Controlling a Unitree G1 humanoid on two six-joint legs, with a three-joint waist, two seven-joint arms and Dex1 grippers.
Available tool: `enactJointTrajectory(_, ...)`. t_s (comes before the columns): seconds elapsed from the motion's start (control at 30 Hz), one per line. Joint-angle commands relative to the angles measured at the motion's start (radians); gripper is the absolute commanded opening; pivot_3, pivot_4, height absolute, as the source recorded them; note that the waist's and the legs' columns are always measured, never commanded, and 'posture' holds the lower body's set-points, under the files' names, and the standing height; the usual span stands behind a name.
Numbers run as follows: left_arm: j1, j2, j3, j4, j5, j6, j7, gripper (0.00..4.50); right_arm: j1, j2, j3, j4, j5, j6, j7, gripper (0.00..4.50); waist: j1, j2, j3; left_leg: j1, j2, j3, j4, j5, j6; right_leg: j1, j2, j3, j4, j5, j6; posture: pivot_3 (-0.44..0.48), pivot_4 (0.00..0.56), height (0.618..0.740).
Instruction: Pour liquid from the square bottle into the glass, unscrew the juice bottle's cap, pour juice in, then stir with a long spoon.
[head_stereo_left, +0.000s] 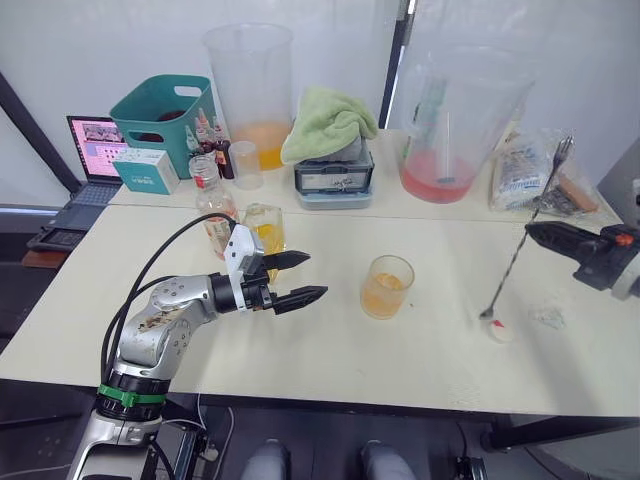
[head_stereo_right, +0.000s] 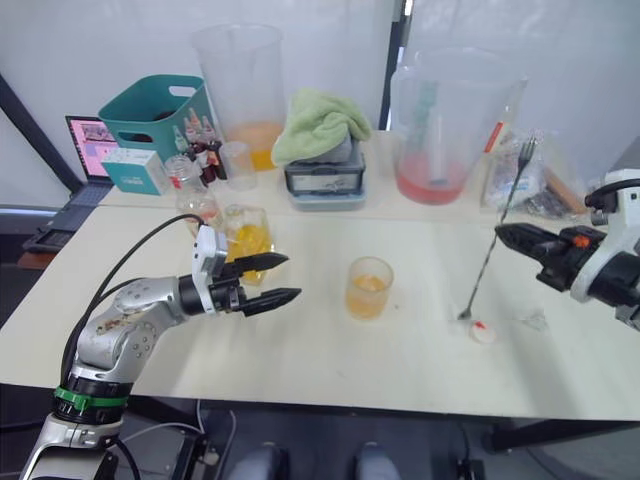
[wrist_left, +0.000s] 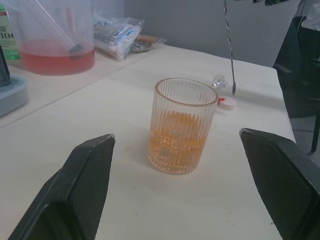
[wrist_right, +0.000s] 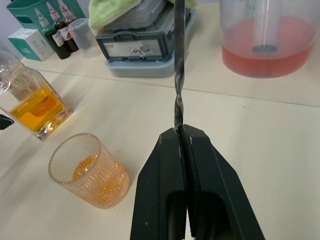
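Stir step in hand. The glass (head_stereo_left: 387, 286) sits mid-table, upright, partly filled with orange liquid; everything below is placed from it.

Right gripper (head_stereo_left: 532, 233), to the robot's right of the glass and well apart, has its fingers pressed together on the shaft of the long spoon (head_stereo_left: 523, 243). Spoon is tilted, bowl end down above the table beside the cap (head_stereo_left: 501, 331), which lies loose near the glass on that same side. Spoon is not in the glass.

Left gripper (head_stereo_left: 312, 279) hovers just to the left of the glass, fingers spread apart, holding nothing, pointed at the glass.

The square bottle (head_stereo_right: 247, 240) stands upright left of the glass, just behind the left gripper, yellow-orange liquid inside. The juice bottle (head_stereo_left: 212, 205) stands further left and back, close to the square bottle.

Judgement: both pours look finished, cap off. Next move calls for setting the spoon down on the table and letting go. Left gripper could steady the glass; tipping is the risk.
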Motion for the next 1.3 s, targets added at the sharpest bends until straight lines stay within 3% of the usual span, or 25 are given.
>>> enactJointTrajectory(0.03,-0.002,-0.003,0.01,-0.017,-0.004,-0.01,0.005,4.24,-0.03,0.005,0.045,0.048,0.068,0.083,0.0,0.0,-0.001,0.0,0.0,0.0,0.0,0.0,0.0,0.0,0.0,0.0,0.0,0.0,0.0,0.0,0.0,0.0,0.15,0.74)
enactJointTrajectory(0.5,0.023,0.0,0.015,-0.043,-0.004,-0.011,0.014,4.24,-0.246,0.089,0.324,0.133,-0.031,0.171,0.007,0.0,0.008,0.0,0.0,0.0,0.002,0.002,0.001,0.0,0.0,-0.001,0.001,0.001,-0.003,0.0,0.0,0.0,0.15,0.739)
enactJointTrajectory(0.63,0.031,0.008,0.022,-0.051,-0.008,-0.009,0.016,4.24,-0.237,0.143,0.332,0.13,-0.061,0.172,-0.011,0.0,0.028,-0.006,-0.002,-0.003,0.03,0.072,-0.001,-0.003,0.002,-0.037,0.014,0.045,0.004,0.012,-0.003,0.0,0.15,0.739)
enactJointTrajectory(0.8,0.024,0.014,0.025,-0.043,-0.009,-0.008,0.016,4.24,-0.213,0.197,0.331,0.137,-0.104,0.177,-0.048,0.0,0.005,-0.007,-0.003,-0.006,0.022,0.066,0.001,-0.005,0.006,-0.034,0.015,0.049,0.0,0.016,0.005,0.0,0.15,0.739)
enactJointTrajectory(1.3,0.017,0.013,0.02,-0.032,-0.008,-0.015,0.013,4.24,-0.204,0.408,0.291,0.172,-0.207,0.148,-0.148,0.0,0.002,-0.008,-0.003,-0.009,0.019,0.058,0.003,-0.005,0.006,-0.033,0.015,0.047,0.001,0.017,0.006,0.0,0.15,0.739)
